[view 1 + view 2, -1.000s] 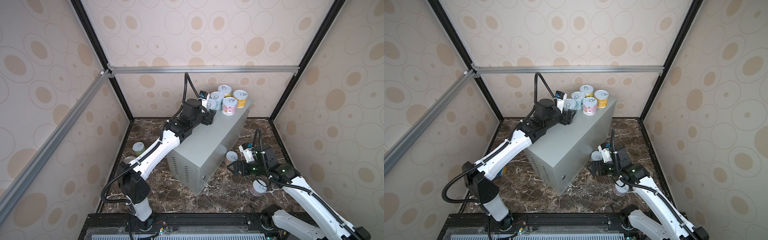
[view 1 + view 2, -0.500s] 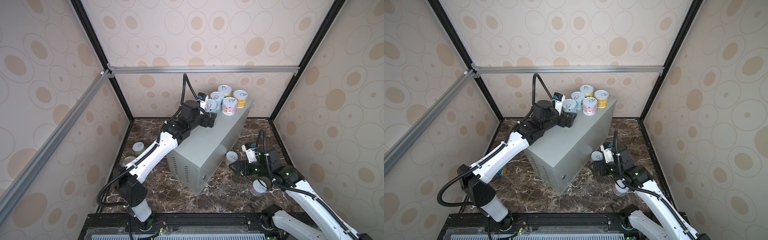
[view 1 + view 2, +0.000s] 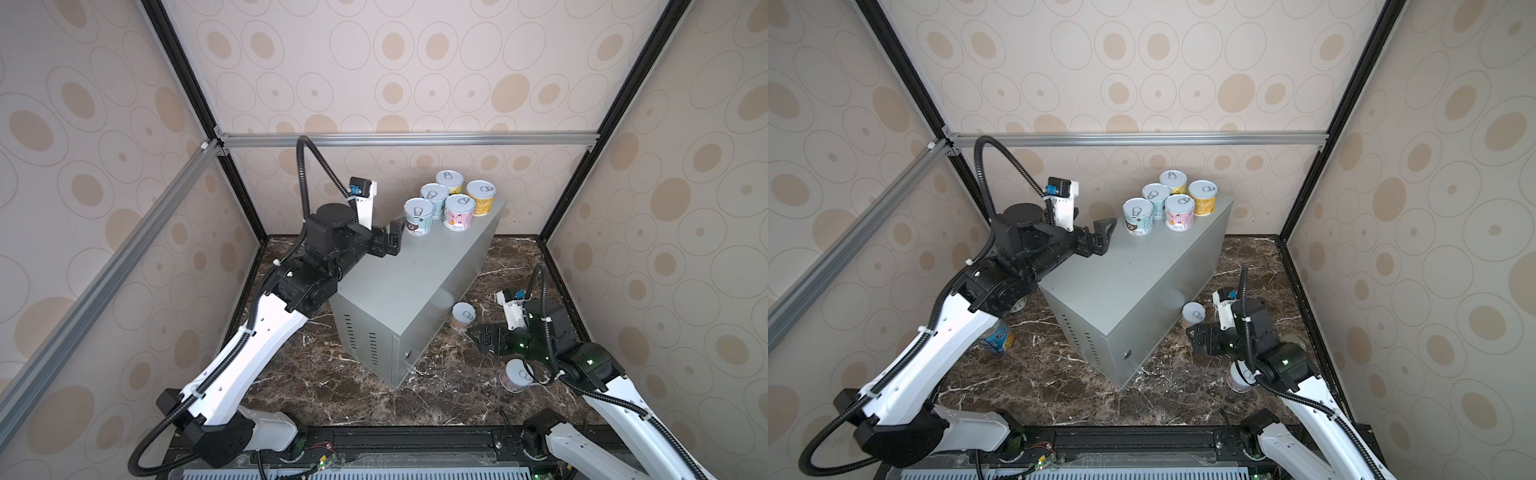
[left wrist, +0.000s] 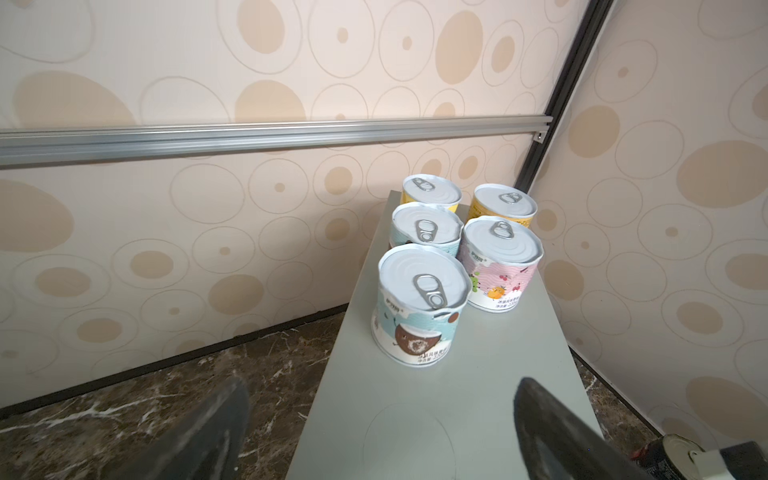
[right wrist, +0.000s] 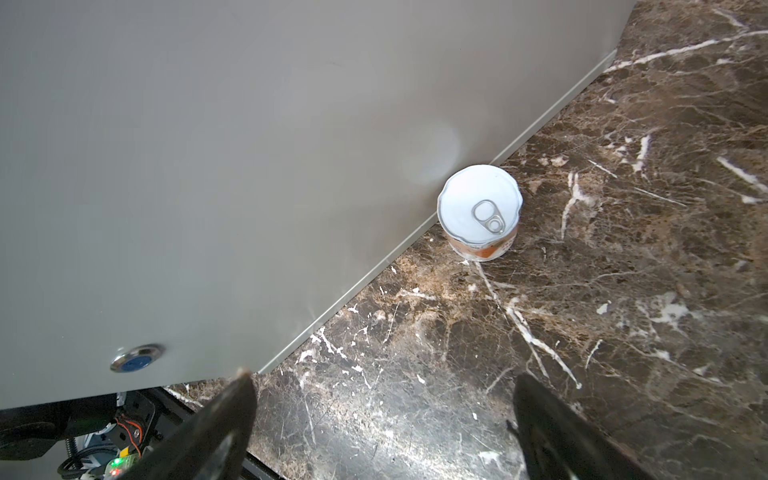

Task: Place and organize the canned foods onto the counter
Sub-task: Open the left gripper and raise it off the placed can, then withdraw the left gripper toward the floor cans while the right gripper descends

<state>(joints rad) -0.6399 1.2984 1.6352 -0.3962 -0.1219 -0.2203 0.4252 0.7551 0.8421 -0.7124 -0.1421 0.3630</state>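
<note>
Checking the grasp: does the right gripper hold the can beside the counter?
No, the right gripper stands open and empty, apart from the can on the marble.

Smooth sheet-metal counter (image 3: 415,270), polished veined marble floor (image 3: 332,374) — cans (image 4: 415,316) with metal lids, paper labels.

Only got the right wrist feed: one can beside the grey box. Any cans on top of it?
Observer: Five cans stand clustered at the far end of the counter.
Operator: Other cans near my arm?
Observer: Yes. A pink can stands off the counter, closer to the base than the right gripper.
</note>
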